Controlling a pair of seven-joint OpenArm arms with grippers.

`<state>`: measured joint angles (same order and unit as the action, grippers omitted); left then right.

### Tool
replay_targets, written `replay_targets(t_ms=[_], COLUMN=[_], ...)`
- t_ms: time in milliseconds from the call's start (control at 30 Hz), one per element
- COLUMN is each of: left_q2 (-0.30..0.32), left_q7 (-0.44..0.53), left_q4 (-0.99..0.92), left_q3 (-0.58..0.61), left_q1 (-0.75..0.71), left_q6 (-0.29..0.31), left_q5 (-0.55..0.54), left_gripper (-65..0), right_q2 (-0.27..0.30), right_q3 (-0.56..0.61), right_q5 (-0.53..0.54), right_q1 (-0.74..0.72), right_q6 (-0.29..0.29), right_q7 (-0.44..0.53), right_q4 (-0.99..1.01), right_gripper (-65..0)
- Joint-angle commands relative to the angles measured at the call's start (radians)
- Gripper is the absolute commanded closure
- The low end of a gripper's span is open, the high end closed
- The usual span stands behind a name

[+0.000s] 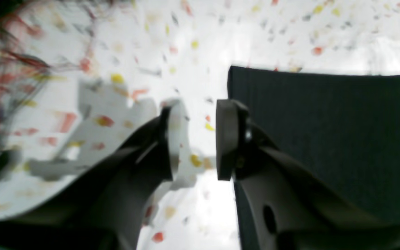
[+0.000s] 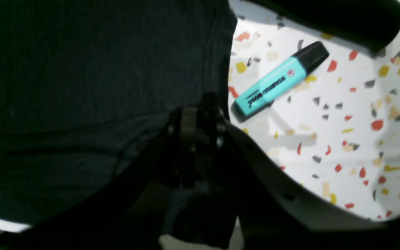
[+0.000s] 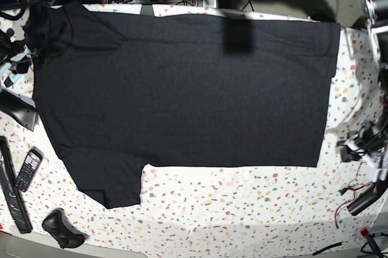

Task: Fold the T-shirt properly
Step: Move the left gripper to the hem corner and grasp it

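Just beside T-shirt edge, left gripper open

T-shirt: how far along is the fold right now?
Done: the T-shirt lies flat, plain black side up, on the speckled table. The far side is folded in; one sleeve still sticks out at the near edge. In hand: nothing. The left gripper is open beside the shirt's edge; the right gripper sits at the opposite edge, its state too dark to tell. Left: the near side's fold and the folds after it.
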<state>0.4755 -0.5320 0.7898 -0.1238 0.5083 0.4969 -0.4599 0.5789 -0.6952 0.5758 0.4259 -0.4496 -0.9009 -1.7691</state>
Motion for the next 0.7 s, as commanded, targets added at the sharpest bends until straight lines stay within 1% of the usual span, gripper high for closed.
replay_targets(t_ms=[0, 67, 167, 300, 367, 433, 467, 667], left_q2=[0.008, -0.008, -0.036, -0.069, -0.081, -0.09, -0.095, -0.124], left_q7=[0.025, 0.059, 0.151, 0.264, 0.305, 0.323, 0.323, 0.313], left_q4=[-0.048, -0.189, -0.373, -0.537, -0.581, -0.594, -0.594, -0.594], left_q3=[0.021, 0.077, 0.142, 0.164, 0.164, 0.164, 0.164, 0.164], left_q1=[0.072, 0.153, 0.25, 0.326, 0.341, 0.342, 0.339, 0.339], left_q6=[0.009, 0.009, 0.008, 0.008, 0.004, -0.009, -0.019, -0.018], left_q5=[-0.011, 0.021, 0.092, 0.164, 0.19, 0.199, 0.199, 0.2], left_gripper=[-16.4, -16.4, -16.4, -16.4, -16.4, -16.4, -16.4, -16.4], right_q2=[0.022, 0.022, 0.022, 0.022, 0.022, 0.022, 0.022, 0.022], right_q3=[-0.011, -0.011, -0.011, -0.011, -0.011, -0.011, -0.011, -0.011], right_q5=[0.008, 0.008, 0.008, 0.008, 0.008, 0.008, 0.008, 0.008], right_q1=[-0.005, -0.005, -0.005, -0.005, -0.005, -0.005, -0.005, -0.005], right_q6=[-0.001, -0.001, -0.001, -0.001, -0.001, -0.001, -0.001, -0.001], right_q7=[0.02, 0.02, 0.006, -0.023, -0.028, -0.028, -0.028, -0.028], right_q4=[-0.014, -0.015, -0.015, -0.015, -0.015, -0.014, -0.015, -0.014], right_gripper=[-7.3, -7.3, -7.3, -7.3, -7.3, -7.3, -7.3, -7.3])
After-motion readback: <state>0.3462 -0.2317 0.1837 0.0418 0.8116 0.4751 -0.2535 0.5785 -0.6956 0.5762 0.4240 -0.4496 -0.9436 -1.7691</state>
